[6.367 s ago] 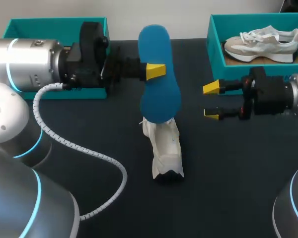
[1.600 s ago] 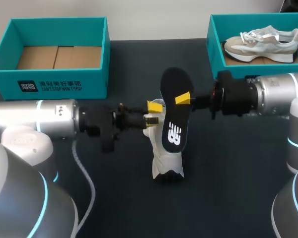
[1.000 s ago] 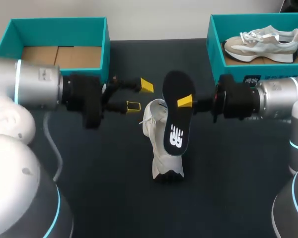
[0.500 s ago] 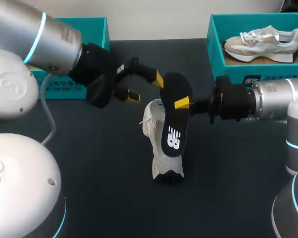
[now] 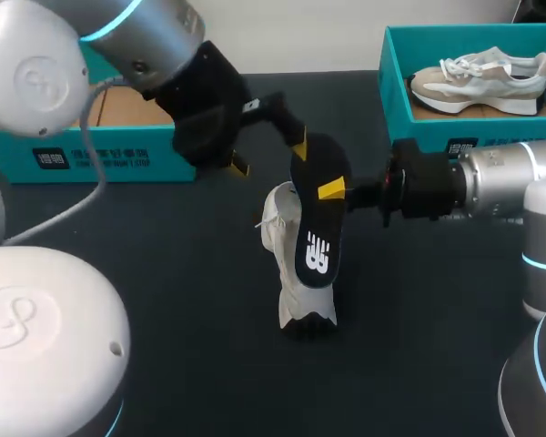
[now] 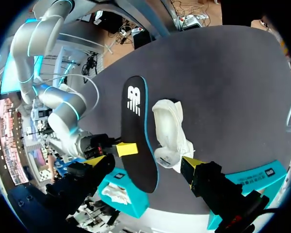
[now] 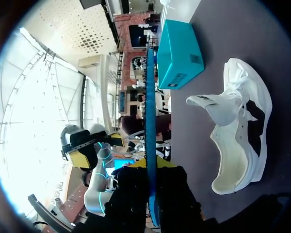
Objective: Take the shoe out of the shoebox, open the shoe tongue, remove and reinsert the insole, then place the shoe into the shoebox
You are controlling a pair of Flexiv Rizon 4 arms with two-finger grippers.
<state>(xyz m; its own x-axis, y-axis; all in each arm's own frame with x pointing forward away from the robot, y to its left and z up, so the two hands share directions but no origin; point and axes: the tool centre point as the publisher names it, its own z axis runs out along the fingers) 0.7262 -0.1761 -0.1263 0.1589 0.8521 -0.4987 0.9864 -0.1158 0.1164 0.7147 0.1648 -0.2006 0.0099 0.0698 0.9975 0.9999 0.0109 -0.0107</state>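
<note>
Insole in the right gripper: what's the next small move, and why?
Probably take hold of the insole with the left gripper too: the right gripper is shut on it above the shoe, whose tongue is pulled open, and the left gripper stands open beside its far end.

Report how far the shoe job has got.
Done: the white shoe sits on the table, tongue pulled open, insole out. In hand: the right tool grips the insole above the shoe, the left tool open at its upper end. Left: reinsert the insole, put the shoe into the shoebox.
</note>
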